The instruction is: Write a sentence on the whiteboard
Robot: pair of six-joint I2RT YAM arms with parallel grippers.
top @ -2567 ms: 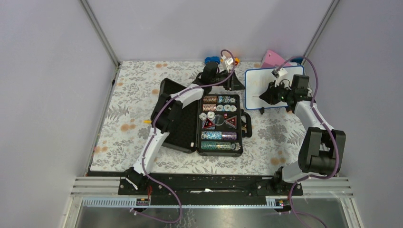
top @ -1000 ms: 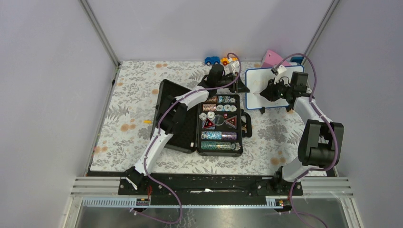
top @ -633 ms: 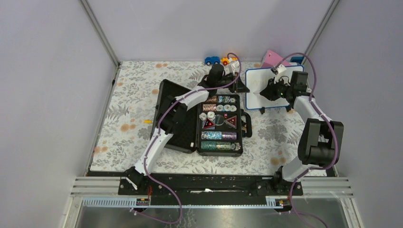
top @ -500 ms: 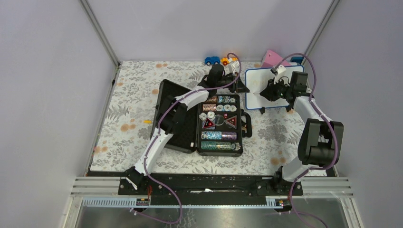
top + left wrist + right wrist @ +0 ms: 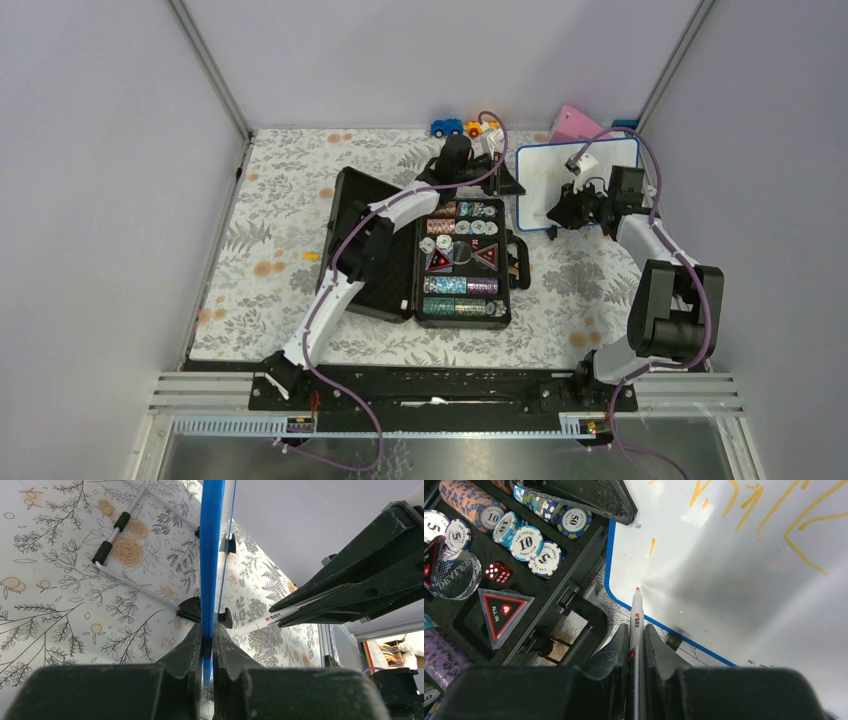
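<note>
Closest to the robot lies the open black case full of round poker chips (image 5: 392,288). Just past it, the right gripper (image 5: 636,630) is squeezed tight on a thin white marker pen with an orange tip (image 5: 636,611). The tip points at the small white whiteboard with the thin blue frame (image 5: 724,580), low down by its bottom left corner. I cannot tell if the tip touches the white or sits just off it. The board stands up at the far right of the table, just beside the case. The pale yellow-orange sentence (image 5: 774,514) is higher up on the board. The left gripper (image 5: 207,639) pinches the board's blue side edge.

I think a few things can go wrong. The tip is very near the frame, so a stroke can run off the white. If the pen pushes too hard, the board can tip back or slide out of the left fingers, since they grip only a thin edge. The pen can also slip and make wobbly lines. The case is close, so the right arm can bump it. Farthest back, behind the board, sits a pink wedge-shaped thing (image 5: 572,122).
</note>
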